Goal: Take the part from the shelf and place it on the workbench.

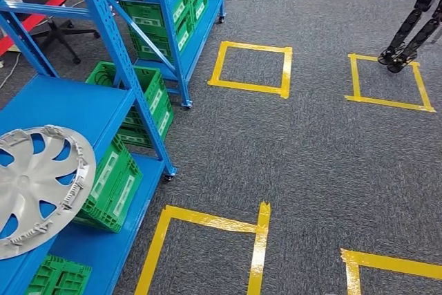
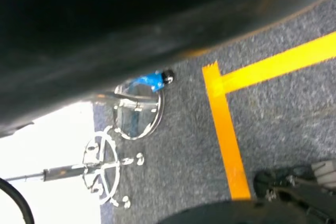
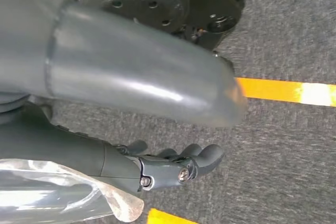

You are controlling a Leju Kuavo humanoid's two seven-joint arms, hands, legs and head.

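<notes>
The part is a silver hubcap (image 1: 36, 188), seen in the head view at the lower left. It lies tilted over the blue shelf board (image 1: 78, 105), and its rim reaches past the board's edge in front of a green crate (image 1: 112, 188). In the left wrist view a dark blurred mass (image 2: 118, 19) close to the lens hides my left hand, so I cannot tell whether it holds anything. My right hand (image 3: 174, 163) hangs over the grey carpet with its dark fingers stretched out and nothing in them.
Blue racks (image 1: 172, 12) with several green crates run along the left. Yellow tape squares (image 1: 253, 67) mark the grey carpet ahead. Another robot's black legs (image 1: 411, 32) stand at the far right. An office chair base (image 1: 65, 36) sits behind the rack.
</notes>
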